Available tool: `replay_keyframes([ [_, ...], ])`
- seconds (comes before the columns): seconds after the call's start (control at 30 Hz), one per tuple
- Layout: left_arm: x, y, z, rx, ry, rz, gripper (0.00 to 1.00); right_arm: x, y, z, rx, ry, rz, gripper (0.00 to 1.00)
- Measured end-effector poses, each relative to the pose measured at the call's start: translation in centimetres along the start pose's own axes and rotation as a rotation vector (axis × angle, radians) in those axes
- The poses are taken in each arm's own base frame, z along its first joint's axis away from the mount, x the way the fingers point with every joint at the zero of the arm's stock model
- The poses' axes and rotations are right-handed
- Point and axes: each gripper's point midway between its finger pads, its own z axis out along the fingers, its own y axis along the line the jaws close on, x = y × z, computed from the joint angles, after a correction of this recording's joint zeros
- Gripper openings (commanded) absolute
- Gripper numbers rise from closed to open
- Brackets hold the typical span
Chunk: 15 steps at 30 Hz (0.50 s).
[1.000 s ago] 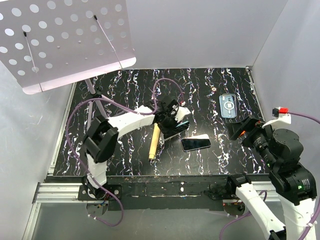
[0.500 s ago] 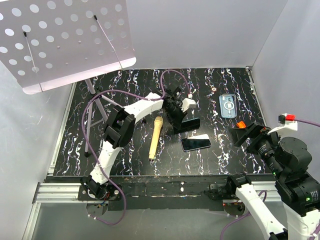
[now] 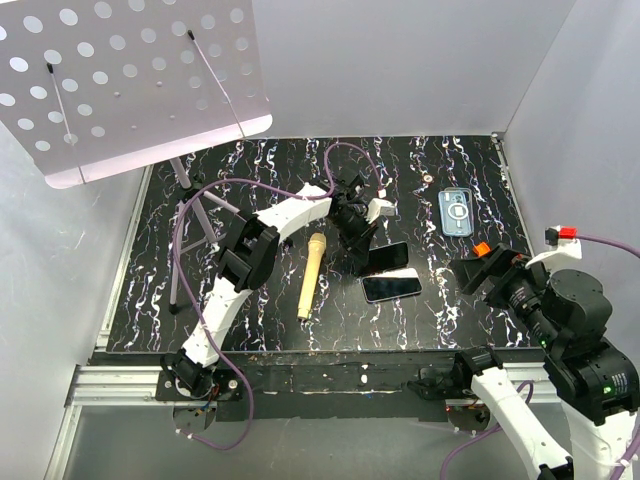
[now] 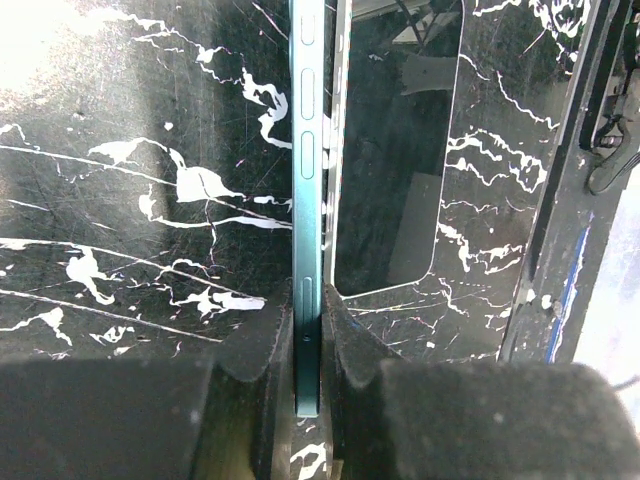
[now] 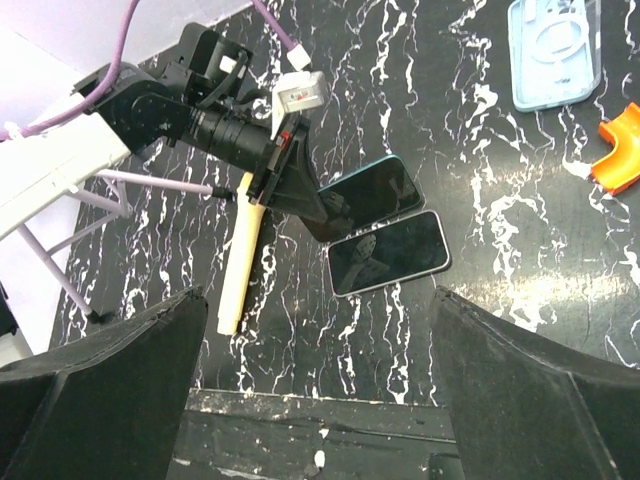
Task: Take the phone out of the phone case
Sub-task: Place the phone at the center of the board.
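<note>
The left gripper (image 4: pixel 308 345) is clamped on the phone (image 4: pixel 305 170) near one end, a finger pressing on each face. The phone's teal edge with raised buttons faces the wrist camera. It is held on edge, tilted, just behind a second phone (image 3: pixel 391 288) that lies flat, screen up, on the table (image 3: pixel 270 170); whether the two touch I cannot tell. Left of the second phone lies a mic (image 3: pixel 310 275). Well beyond the second phone, to the far right, a clear case (image 3: pixel 456 212) lies flat with a ring mark showing. Right of the second phone the right gripper (image 5: pixel 315 310) hangs with its fingers wide apart, holding nothing
</note>
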Motion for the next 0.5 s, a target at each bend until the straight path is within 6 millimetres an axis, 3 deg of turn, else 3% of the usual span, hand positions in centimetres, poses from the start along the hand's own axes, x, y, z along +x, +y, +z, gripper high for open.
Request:
replay_keyframes([
  [0.37,0.0,0.3,0.4,-0.024,-0.009,-0.081,0.13,1.1,0.3,0.9,-0.023,0.04,0.027,0.96],
  [0.5,-0.1,0.7,0.6,-0.037,-0.016,-0.09,0.23,1.5,0.3,1.2,-0.026,0.053,0.037,0.96],
])
